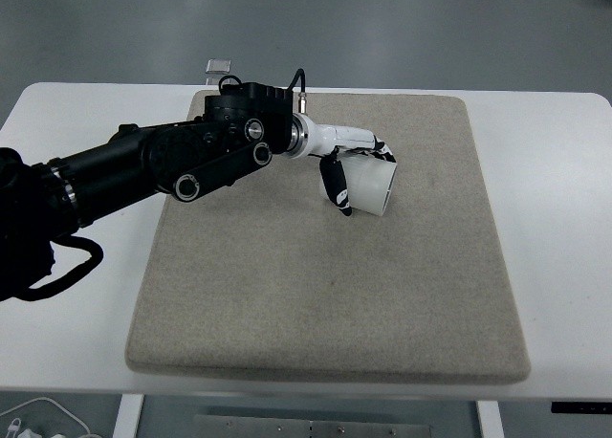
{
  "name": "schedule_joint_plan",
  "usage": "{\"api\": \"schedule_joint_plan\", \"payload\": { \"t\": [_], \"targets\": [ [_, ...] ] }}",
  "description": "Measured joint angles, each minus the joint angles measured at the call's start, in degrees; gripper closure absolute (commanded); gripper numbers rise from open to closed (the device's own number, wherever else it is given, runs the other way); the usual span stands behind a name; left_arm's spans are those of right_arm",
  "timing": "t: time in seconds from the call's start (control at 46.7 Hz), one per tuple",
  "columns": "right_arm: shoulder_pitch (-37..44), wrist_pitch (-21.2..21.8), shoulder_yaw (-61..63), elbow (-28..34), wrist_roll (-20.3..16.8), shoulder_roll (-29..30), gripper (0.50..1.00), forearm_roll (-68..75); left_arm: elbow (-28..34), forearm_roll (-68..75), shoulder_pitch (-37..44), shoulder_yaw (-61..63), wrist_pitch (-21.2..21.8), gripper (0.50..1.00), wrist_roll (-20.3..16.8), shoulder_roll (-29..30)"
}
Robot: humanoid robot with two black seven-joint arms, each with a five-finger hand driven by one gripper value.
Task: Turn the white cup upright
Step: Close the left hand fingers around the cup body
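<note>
Left hand (352, 165) wrapped round white cup (368, 186), fingers (334, 191) curled over cup's near side, thumb side hidden. Gripping cup, not just touching. Cup lying on its side, tilted, open mouth facing right and slightly toward camera; rim looks to be resting on or just above grey felt mat (325, 295) — can't tell which. Sits in upper middle of mat, well clear of mat edges. White wrist segment behind hand, then black forearm (163, 165) running down-left to picture's left edge, crossing mat's upper-left corner. Mat flat on white table (555, 218). Small clear object (220, 67) at table's far edge, beyond mat. White cable (38, 414) at bottom-left, below table.
</note>
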Motion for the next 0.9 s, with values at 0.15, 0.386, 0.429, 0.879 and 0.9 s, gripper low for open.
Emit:
{"api": "schedule_joint_plan", "payload": {
  "t": [0.15, 0.386, 0.429, 0.879, 0.9],
  "targets": [
    [0.0, 0.0, 0.0, 0.0, 0.0, 0.0, 0.57, 0.0, 0.3, 0.8, 0.1, 0.5, 0.0, 0.754, 0.0, 0.0],
    [0.0, 0.0, 0.0, 0.0, 0.0, 0.0, 0.57, 0.0, 0.4, 1.2, 0.1, 0.8, 0.1, 0.983, 0.0, 0.1],
    [0.0, 0.0, 0.0, 0.0, 0.0, 0.0, 0.57, 0.0, 0.4, 1.1, 0.1, 0.8, 0.1, 1.0, 0.0, 0.1],
    [0.0, 0.0, 0.0, 0.0, 0.0, 0.0, 0.57, 0.0, 0.9, -0.8, -0.7, -0.5, 0.2, 1.0, 0.1, 0.1],
    [0.0, 0.0, 0.0, 0.0, 0.0, 0.0, 0.57, 0.0, 1.1, -1.0, -0.8, -0.8, 0.2, 1.0, 0.1, 0.1]
  ]
}}
